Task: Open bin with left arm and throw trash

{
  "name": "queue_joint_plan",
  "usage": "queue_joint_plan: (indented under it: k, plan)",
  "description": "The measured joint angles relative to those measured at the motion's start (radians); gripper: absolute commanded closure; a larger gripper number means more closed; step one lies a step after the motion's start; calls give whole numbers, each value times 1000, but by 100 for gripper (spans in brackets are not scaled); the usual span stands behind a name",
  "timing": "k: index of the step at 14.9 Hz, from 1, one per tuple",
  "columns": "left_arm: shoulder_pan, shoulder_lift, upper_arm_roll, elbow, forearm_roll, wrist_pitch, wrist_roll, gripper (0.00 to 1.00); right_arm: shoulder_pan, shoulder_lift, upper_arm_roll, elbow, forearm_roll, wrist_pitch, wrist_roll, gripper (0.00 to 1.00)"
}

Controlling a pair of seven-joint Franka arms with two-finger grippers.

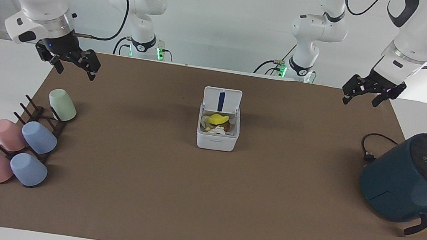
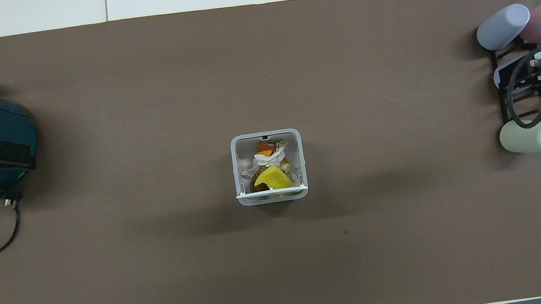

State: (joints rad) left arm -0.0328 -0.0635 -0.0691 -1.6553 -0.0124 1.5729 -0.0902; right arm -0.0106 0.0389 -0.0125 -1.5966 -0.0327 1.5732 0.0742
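The square white plastic bin (image 1: 218,131) stands mid-mat with its lid upright, crumpled trash (image 1: 217,123) inside, wide bare mat (image 1: 201,203) around it, while the left gripper (image 1: 369,94) and right gripper (image 1: 73,64) hang released over the mat's corners.

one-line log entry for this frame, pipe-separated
bin: lid up | trash: in bin | left gripper: open, empty, raised | right gripper: open, empty, raised

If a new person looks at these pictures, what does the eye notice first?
First, the white bin at the mat's middle, lid up, with the trash inside. Then the teal air fryer at the left arm's end and the pastel cups on their rack at the right arm's end.
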Motion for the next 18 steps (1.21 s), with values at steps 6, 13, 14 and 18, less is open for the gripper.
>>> queue_joint_plan:
  k: [6, 13, 14, 18]
  plan:
    - [0, 0, -1, 0, 0, -1, 0, 0, 0, -36, 0, -56, 0, 2, 0, 0]
    - [-1, 0, -3, 0, 0, -1, 0, 0, 3, -60, 4, -91, 0, 23, 0, 0]
    - [-1, 0, -3, 0, 0, -1, 0, 0, 3, -60, 4, -91, 0, 23, 0, 0]
    - [-1, 0, -3, 0, 0, -1, 0, 0, 3, -60, 4, -92, 0, 23, 0, 0]
